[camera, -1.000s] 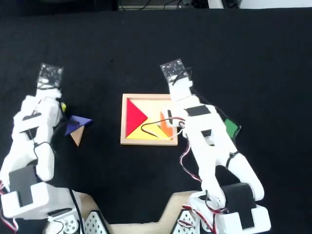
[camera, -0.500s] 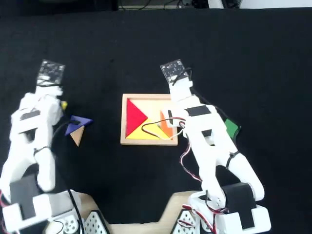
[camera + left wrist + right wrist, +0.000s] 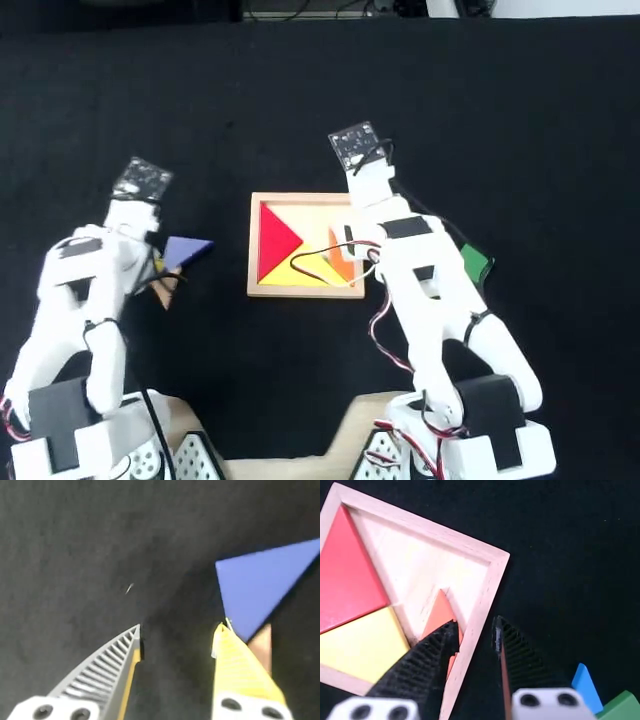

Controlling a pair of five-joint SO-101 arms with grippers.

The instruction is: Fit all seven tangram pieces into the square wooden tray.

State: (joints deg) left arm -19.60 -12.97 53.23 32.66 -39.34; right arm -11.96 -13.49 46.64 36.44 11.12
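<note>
Three pieces (image 3: 278, 240) sit in the tray (image 3: 305, 291), centre frame. Left gripper (image 3: 178, 628), spread and empty, sits beside the blue triangle (image 3: 186, 249) at centre-left; closing now won't grasp it. Right gripper (image 3: 475, 623) seems slightly parted.

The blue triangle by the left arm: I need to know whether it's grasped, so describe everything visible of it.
The blue triangle is a flat, plain-coloured piece with sharp corners, seemingly painted wood. It sits on the black table left of the wooden tray, apart from it. One corner meets the tip of the left gripper's yellow finger, outside the open gap, so it isn't grasped. A tan piece lies at that corner.
</note>
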